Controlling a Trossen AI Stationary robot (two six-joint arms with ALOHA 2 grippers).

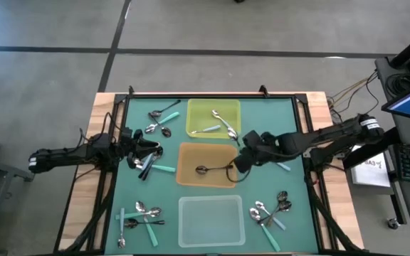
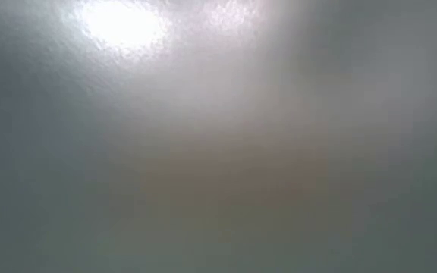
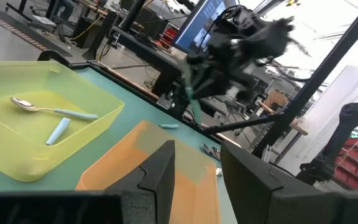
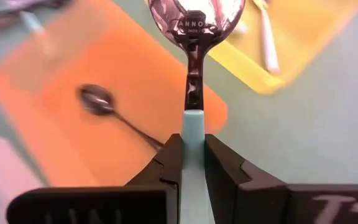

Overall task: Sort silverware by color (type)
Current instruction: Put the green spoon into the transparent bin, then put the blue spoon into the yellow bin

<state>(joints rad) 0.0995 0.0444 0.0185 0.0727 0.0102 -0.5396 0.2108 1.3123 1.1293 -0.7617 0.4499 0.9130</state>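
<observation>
Right wrist view showing right gripper (image 4: 191, 155) fingers clamping a teal-handled spoon (image 4: 194, 37) above the tabletop (image 1: 297, 192) beside the orange tray (image 1: 191, 176), left gripper (image 3: 197, 168) fingers standing open, holding nothing, hovering near the yellow tray (image 3: 17, 168).

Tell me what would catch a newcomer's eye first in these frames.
The right end effector, over the table's middle by the orange tray, is shut on a teal-handled spoon whose shiny bowl shows at the top of the right wrist view. One dark spoon lies in the orange tray, while teal-handled spoons sit in the yellow tray. The left end effector is open over loose spoons at the table's left.
</observation>
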